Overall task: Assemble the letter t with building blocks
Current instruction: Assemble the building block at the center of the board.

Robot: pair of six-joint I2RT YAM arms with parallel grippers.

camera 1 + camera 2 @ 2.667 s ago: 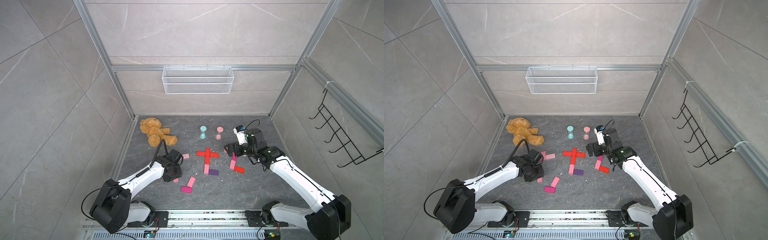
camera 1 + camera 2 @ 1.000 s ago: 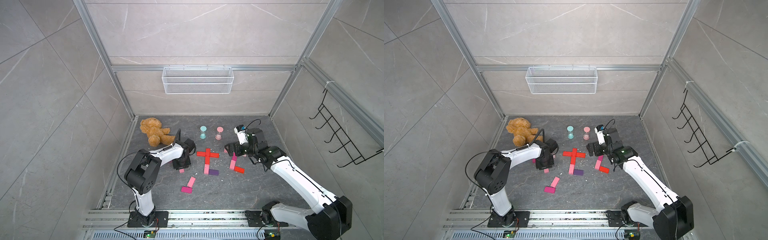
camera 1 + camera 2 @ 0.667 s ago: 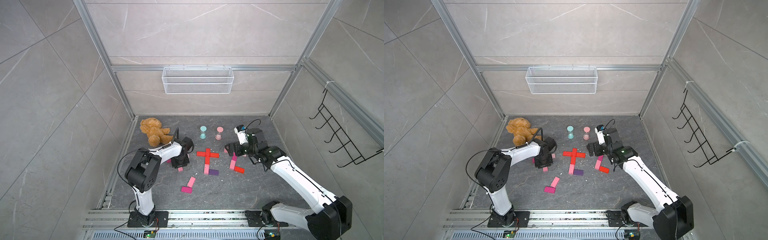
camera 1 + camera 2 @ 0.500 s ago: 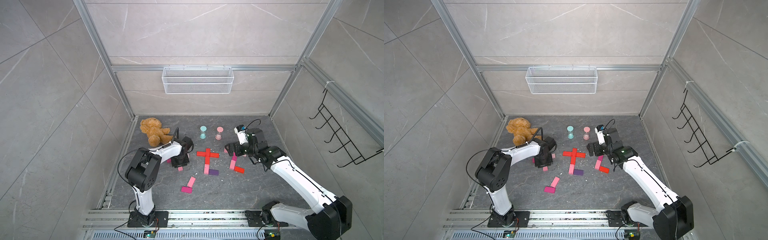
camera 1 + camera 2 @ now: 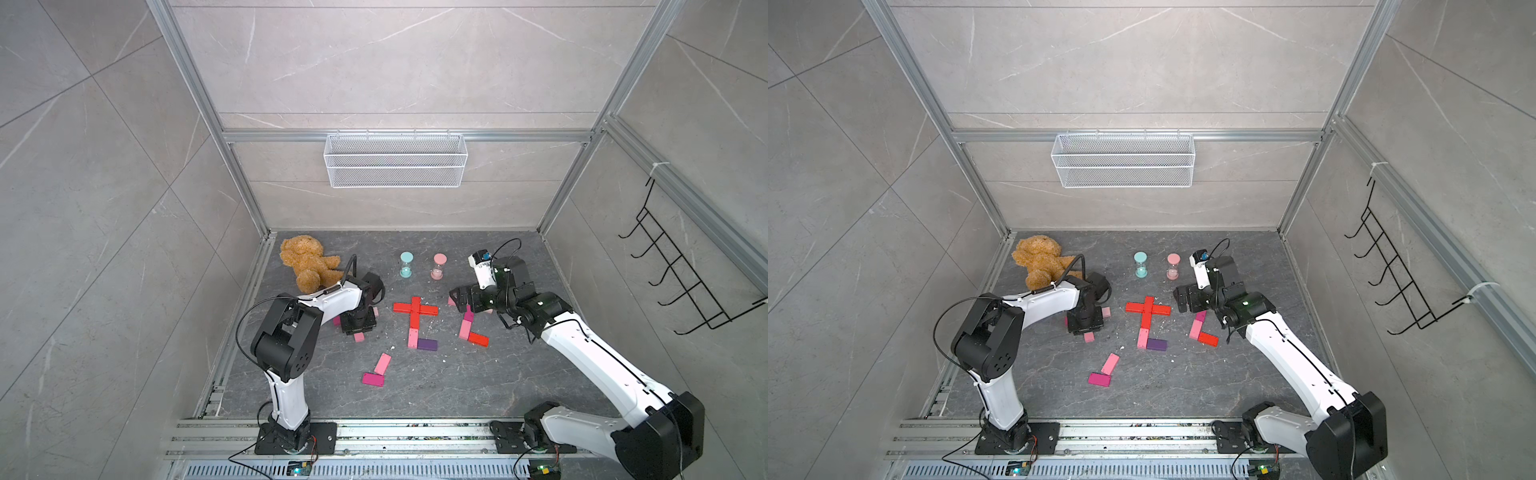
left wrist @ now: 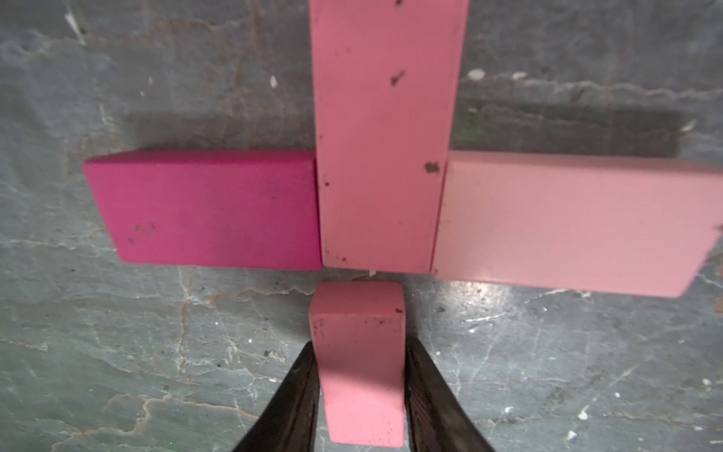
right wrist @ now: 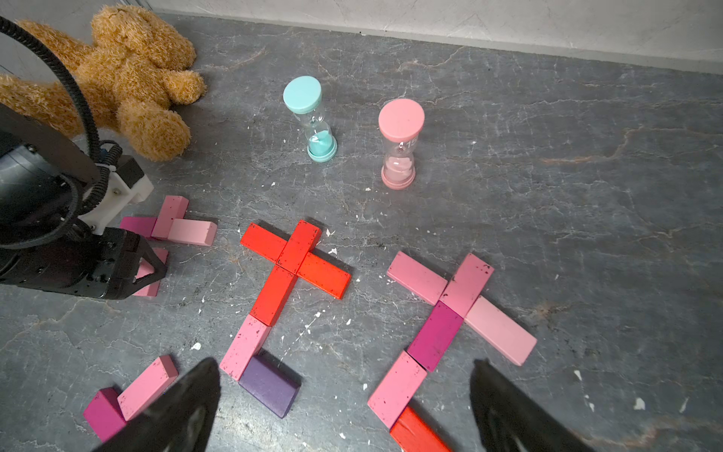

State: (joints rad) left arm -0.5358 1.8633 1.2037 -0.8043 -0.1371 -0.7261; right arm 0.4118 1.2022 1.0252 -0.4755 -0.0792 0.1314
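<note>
Your left end effector (image 6: 360,344) is part open around a pink block (image 6: 360,371) beside three joined blocks (image 6: 383,176); your right end effector (image 7: 343,362) stands wide apart.

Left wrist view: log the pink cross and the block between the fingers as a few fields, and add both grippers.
left gripper: part open around the pink block
position of the block between the fingers: its end faces the centre pink block, with a thin gap between them
cross arms: magenta block and pale pink block butt against the centre block's two sides
right gripper: open, holding nothing
</note>
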